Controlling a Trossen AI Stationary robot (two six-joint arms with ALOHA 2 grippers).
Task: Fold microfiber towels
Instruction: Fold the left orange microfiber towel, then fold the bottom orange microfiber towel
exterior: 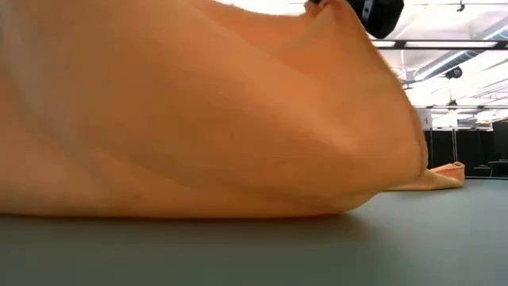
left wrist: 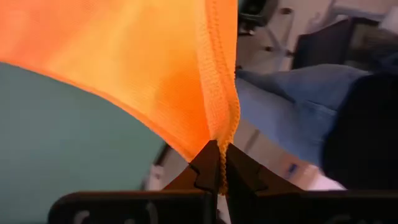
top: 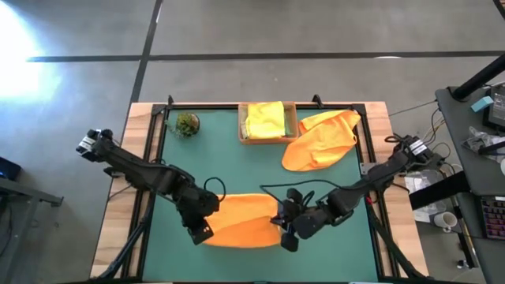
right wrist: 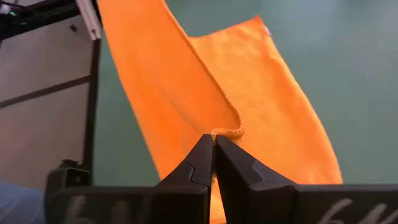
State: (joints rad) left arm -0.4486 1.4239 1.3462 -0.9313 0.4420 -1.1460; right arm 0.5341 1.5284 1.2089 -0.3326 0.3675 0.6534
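An orange towel [top: 245, 221] lies at the near edge of the green mat [top: 237, 170], stretched between the two hands. The left hand [top: 200, 231] pinches one corner of it, its fingers pressed together on the stitched hem, and the right hand [top: 287, 233] pinches the opposite corner the same way; both wrist views show the hem running straight into the closed tips. Holding the two near corners at once likely serves to lift that edge and carry it over the rest of the cloth for a fold. A second orange towel [top: 319, 140] sits crumpled on the far right part of the mat, beside a cardboard tray [top: 241, 125] that holds a yellow towel [top: 264, 120]. A small mossy green ball [top: 187, 124] rests left of the tray. From the low view the raised cloth fills almost everything, hiding most of the tabletop, so how high the edge hangs is hard to judge. A person in jeans [left wrist: 298, 102] shows blurred beyond the mat, cut off.
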